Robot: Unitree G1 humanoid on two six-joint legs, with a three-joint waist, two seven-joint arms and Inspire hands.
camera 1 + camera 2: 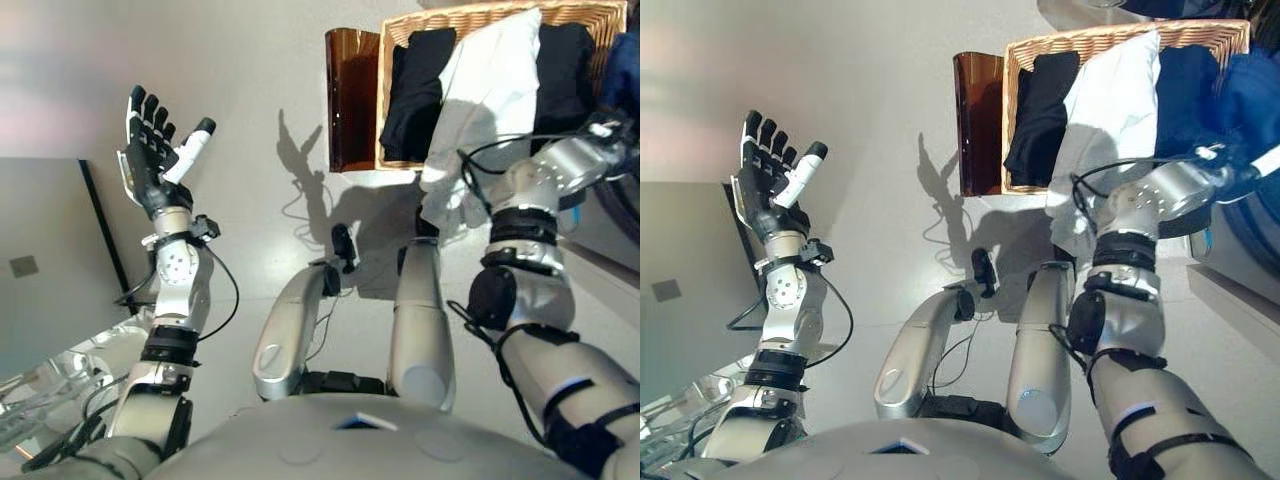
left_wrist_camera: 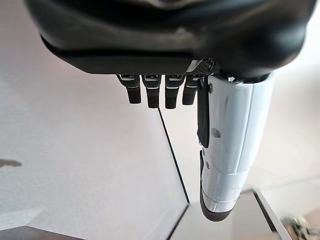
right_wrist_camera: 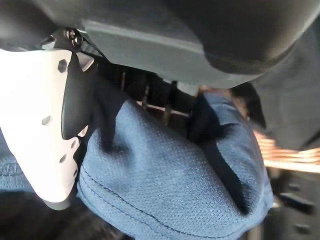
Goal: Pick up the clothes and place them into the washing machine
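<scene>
My right hand (image 3: 150,30) is shut on a dark blue garment (image 3: 165,175); its fingers dig into the cloth and the white-covered thumb (image 3: 35,125) presses on it. In the eye views this blue garment (image 1: 1245,95) is bunched at the right end of a wicker basket (image 1: 1020,50). In the basket lie black clothes (image 1: 1040,110), and a white cloth (image 1: 1100,130) hangs over its near rim. My left hand (image 1: 155,150) is raised far to the left, open and holding nothing.
A brown translucent bin (image 1: 978,120) stands against the basket's left side. A white appliance edge (image 1: 1240,290) shows at the far right. A grey panel (image 1: 40,260) with a dark edge lies at the left on the pale floor.
</scene>
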